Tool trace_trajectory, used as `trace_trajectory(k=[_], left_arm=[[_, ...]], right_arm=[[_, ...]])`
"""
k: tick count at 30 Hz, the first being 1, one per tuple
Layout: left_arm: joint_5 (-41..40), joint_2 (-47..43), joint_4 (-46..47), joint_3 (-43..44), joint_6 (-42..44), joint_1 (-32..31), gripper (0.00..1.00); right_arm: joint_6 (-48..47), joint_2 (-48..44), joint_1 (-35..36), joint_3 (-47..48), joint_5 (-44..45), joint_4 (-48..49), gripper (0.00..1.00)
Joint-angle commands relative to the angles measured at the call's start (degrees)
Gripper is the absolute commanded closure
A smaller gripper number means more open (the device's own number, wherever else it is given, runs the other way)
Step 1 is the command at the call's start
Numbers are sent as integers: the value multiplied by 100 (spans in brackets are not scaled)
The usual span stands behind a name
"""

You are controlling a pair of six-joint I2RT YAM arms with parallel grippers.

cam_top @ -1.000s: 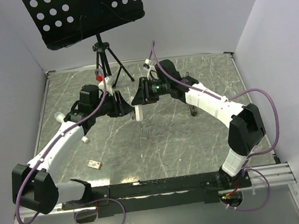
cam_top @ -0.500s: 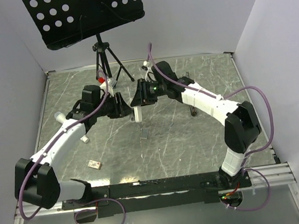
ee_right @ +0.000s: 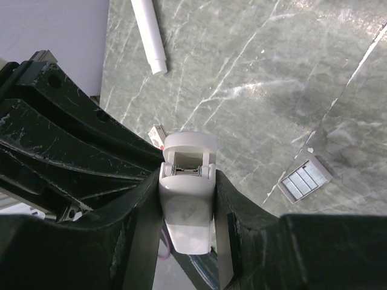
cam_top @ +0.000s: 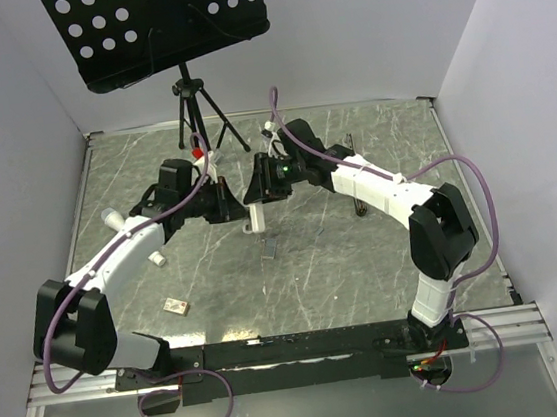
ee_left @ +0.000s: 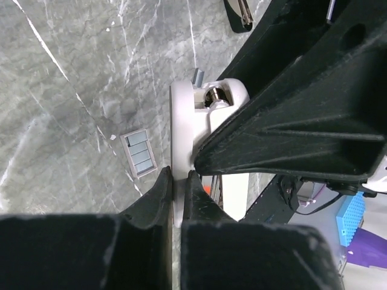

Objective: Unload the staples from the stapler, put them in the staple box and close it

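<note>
The stapler [cam_top: 253,217] is small and pale grey-white, and it hangs above the middle of the table, held from both sides. My left gripper [cam_top: 230,202] is shut on a thin edge of the stapler [ee_left: 179,127], with the fingers [ee_left: 158,192] pinched tight on it. My right gripper [cam_top: 262,187] is partly open around the stapler's body [ee_right: 187,202], whose hinge end faces the table. A short flat grey strip of staples [cam_top: 271,247] lies on the table below; it also shows in the left wrist view [ee_left: 139,153] and the right wrist view [ee_right: 304,179].
A small tan block [cam_top: 176,306] lies front left. A white marker [ee_right: 149,33] lies on the left side of the table [cam_top: 345,261]. A black tripod stand [cam_top: 191,103] with a perforated tray stands at the back. A dark tool [cam_top: 359,204] lies right of centre.
Both grippers, with the stapler between them, have shifted slightly lower. The staple strip on the table has not moved.
</note>
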Motion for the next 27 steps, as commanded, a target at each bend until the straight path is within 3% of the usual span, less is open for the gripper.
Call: trace_trajectory(k=[1,3,7,19,23,27], left_arm=[[452,-103,83,-21,-201,101,99],[408,-235,162,-83,-333,259,99],[329,-420,408,-267,-570,506,99],[65,-657,514,-364,-694,559,99],[-31,-719,532,-400,-711,559,99],[-137,-772,488,-400,-720,567,99]], right_arm=[[-194,-416,60,154,224,307,43],[-274,-593,77,-187,321,342,30],[-406,-997,191,-725,470,465,27],[-310,-822,841,-805,1050,596,31],[-318,-655,964,-603,1191,518,41],[-275,-664,982,-646,1305,500,44]])
